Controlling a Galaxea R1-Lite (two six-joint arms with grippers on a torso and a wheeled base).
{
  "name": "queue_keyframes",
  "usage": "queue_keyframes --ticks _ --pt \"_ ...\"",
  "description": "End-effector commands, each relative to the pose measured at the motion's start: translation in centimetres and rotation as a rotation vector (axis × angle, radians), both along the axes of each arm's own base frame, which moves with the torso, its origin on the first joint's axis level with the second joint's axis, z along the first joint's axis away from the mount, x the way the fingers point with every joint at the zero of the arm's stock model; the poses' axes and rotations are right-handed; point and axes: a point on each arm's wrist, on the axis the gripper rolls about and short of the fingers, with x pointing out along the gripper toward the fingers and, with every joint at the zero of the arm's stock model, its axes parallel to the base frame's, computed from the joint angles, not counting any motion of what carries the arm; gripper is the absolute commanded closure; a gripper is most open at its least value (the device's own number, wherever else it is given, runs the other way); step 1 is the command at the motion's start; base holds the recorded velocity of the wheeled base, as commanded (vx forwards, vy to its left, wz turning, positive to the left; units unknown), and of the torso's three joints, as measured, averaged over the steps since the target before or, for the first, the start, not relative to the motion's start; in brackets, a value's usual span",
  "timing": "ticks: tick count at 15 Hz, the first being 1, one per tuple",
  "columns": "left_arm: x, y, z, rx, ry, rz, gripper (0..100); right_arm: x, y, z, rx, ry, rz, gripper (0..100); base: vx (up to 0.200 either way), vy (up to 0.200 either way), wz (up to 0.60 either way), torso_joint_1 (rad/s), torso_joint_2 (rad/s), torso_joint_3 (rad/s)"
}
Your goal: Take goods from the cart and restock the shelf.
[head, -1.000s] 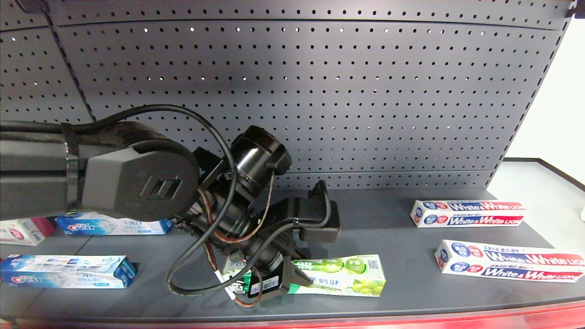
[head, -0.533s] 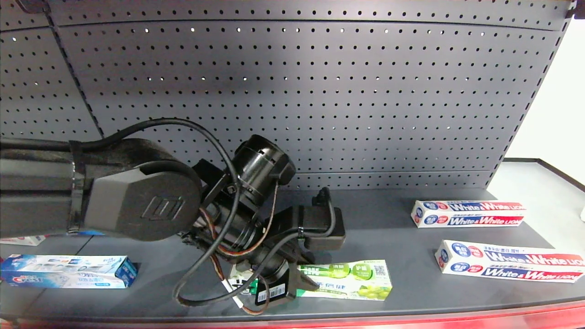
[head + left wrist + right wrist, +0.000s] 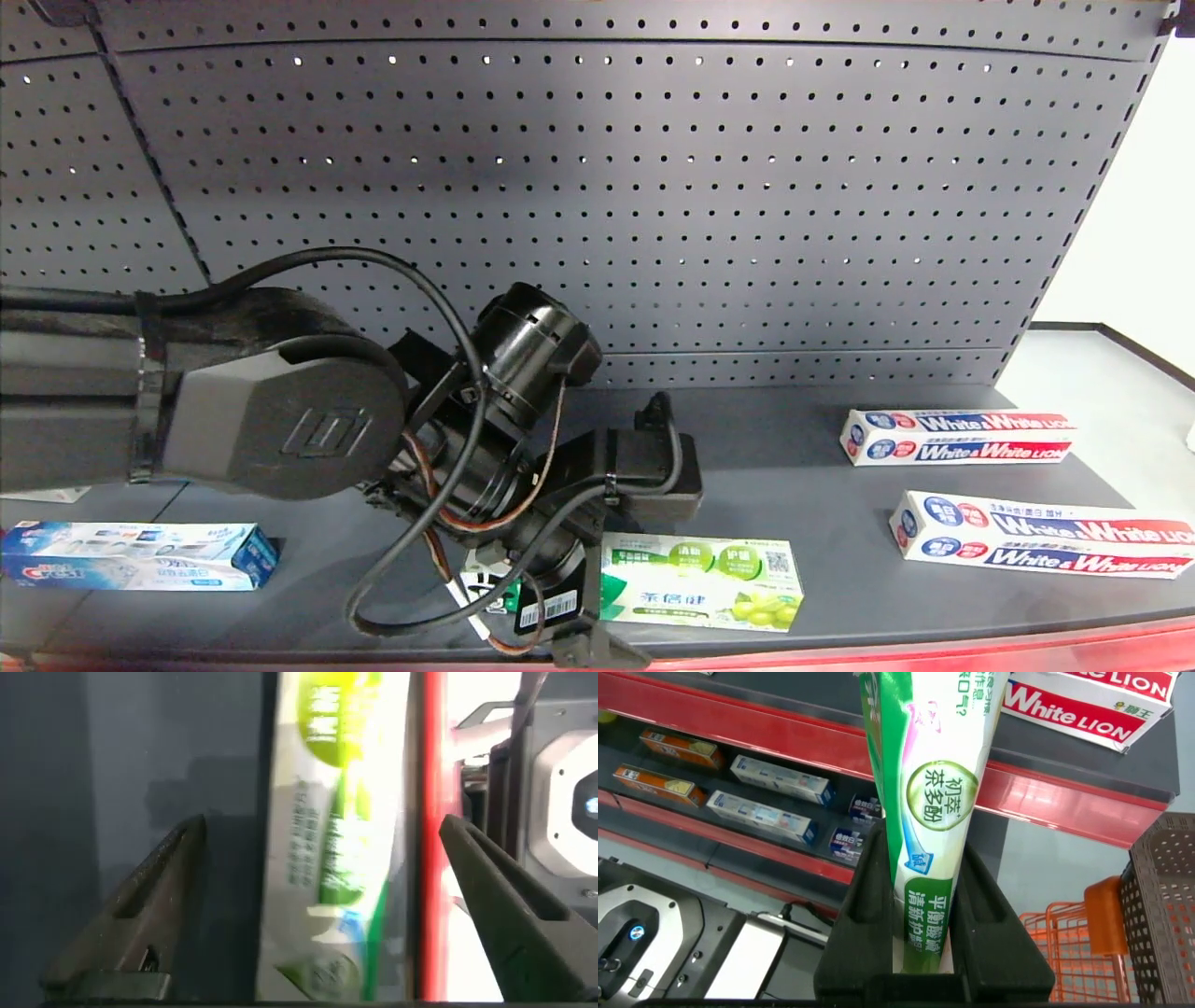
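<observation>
Green-printed, the toothpaste box [image 3: 700, 579] is lying near the front edge of the shelf [image 3: 822, 523]; the left end effector [image 3: 322, 826] is straddling it, fingers spread clear (release looks done); backing straight out without nudging it seems wise; the right end effector [image 3: 926, 854] is pinching a second box [image 3: 938, 784].

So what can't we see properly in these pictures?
- Head view: the black left arm hides one end of the green-and-white cardboard toothpaste box on the grey metal shelf.
- Head view: the blue-and-white cardboard toothpaste box is cut off by the picture's edge.
- Right wrist view: a second green-and-white toothpaste box, gripped by the right jaws, runs past the picture's edge.
</observation>
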Motion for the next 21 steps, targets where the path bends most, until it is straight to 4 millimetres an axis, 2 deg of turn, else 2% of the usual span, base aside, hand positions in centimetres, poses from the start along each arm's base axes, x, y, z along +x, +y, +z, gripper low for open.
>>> queue_keyframes --ticks 1,3,11,14,17,21 --pt "-0.2 0.2 0.6 -0.012 -0.015 0.002 0 0.0 0.0 0.1 0.000 -0.002 0.001 100 0.000 0.000 0.00 0.000 0.00 0.000" --pt "-0.3 0.3 1.8 -0.025 -0.014 0.017 0 0.0 0.0 0.0 0.000 0.000 0.001 100 0.000 0.000 0.00 0.000 0.00 0.000" --pt "-0.7 0.7 3.9 -0.065 -0.038 0.037 0 0.0 0.0 0.3 0.002 -0.008 0.001 100 0.000 0.000 0.00 0.000 0.00 0.000" --pt "-1.6 1.9 5.2 -0.095 -0.056 0.063 0 0.2 0.0 0.9 0.002 -0.011 0.008 100 0.000 0.000 0.00 0.000 0.00 0.000" --pt "-2.3 2.9 5.7 -0.102 -0.066 0.077 0 0.8 0.2 1.8 0.001 -0.018 0.015 100 0.000 0.000 0.00 0.000 0.00 0.000" --pt "-4.9 5.3 6.4 -0.116 -0.057 0.141 0 2.4 0.6 4.1 -0.036 -0.020 0.072 100 0.000 0.000 0.00 0.000 0.00 0.000"
